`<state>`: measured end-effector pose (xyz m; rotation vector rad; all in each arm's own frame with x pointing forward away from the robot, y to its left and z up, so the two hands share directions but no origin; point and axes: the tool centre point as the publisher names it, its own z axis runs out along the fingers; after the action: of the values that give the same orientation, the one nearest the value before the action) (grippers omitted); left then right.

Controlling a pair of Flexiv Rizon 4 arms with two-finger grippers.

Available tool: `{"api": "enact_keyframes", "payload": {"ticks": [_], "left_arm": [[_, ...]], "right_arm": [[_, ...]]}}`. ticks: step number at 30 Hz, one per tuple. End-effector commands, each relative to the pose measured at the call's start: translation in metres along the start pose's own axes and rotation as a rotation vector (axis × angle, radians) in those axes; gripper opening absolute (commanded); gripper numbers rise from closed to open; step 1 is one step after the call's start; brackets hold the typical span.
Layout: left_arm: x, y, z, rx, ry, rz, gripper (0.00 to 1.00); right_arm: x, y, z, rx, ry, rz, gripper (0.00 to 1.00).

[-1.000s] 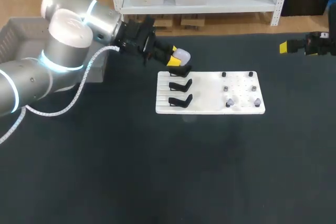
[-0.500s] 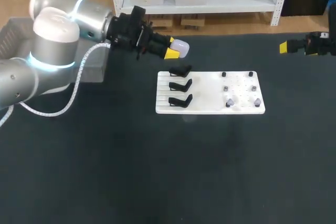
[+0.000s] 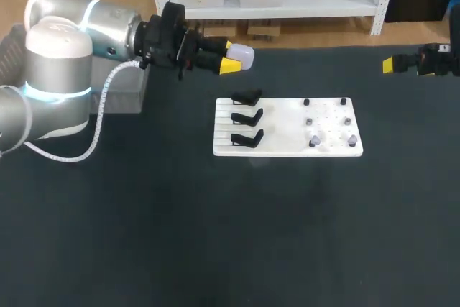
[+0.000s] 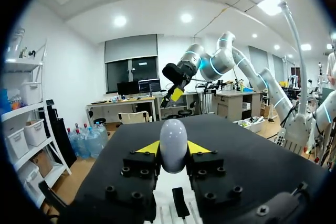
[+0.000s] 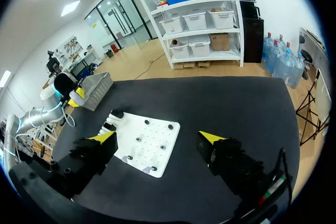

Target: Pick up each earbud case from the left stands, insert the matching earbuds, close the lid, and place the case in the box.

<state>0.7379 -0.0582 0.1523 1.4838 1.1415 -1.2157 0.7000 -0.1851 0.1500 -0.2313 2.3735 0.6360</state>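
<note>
Clamped with the left gripper (image 3: 231, 57) on a pale white, egg-shaped plastic earbud case (image 3: 242, 56), one yellow fingertip pressed to each side. Held in the air above the black table (image 3: 215, 235), beyond the far left corner of the flat white rectangular board (image 3: 287, 126) and apart from it. Stretched almost level from the left side as the silver left arm (image 3: 108, 30), wrist pointing right, elbow bent back in front of the grey plastic box (image 3: 11, 37).

Seen from the left wrist as that case (image 4: 173, 142) gripped between the fingers of the left gripper (image 4: 173, 149), rounded end poking past the tips, with one black hooked stand (image 4: 180, 203) below.

Lined up on the board's left part as three black stands (image 3: 246, 116). Dotted on its right part with small dark pegs (image 3: 307, 102) and pale earbuds (image 3: 314, 139).

Parked at the table's far right edge as the right gripper (image 3: 389, 64), well apart from the board. Shown from the right wrist with that right gripper (image 5: 156, 139) spread wide, yellow-tipped fingers (image 5: 102, 138) far from each other, the board (image 5: 147, 148) lying ahead.
</note>
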Motion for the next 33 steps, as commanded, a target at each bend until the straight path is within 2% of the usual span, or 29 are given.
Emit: {"api": "enact_keyframes", "payload": {"ticks": [1, 6, 15, 33], "left_arm": [[-0.009, -0.011, -0.006, -0.205, -0.011, 0.002, 0.00], [-0.017, -0.016, -0.010, -0.220, -0.048, -0.021, 0.00], [-0.022, -0.023, -0.005, -0.177, -0.107, -0.063, 0.00], [-0.021, -0.024, -0.003, -0.171, -0.114, -0.067, 0.00]], "right_arm": [[0.000, 0.000, 0.000, 0.000, 0.000, 0.000, 1.00], [0.000, 0.000, 0.000, 0.000, 0.000, 0.000, 1.00], [0.000, 0.000, 0.000, 0.000, 0.000, 0.000, 1.00], [0.000, 0.000, 0.000, 0.000, 0.000, 0.000, 1.00]]}}
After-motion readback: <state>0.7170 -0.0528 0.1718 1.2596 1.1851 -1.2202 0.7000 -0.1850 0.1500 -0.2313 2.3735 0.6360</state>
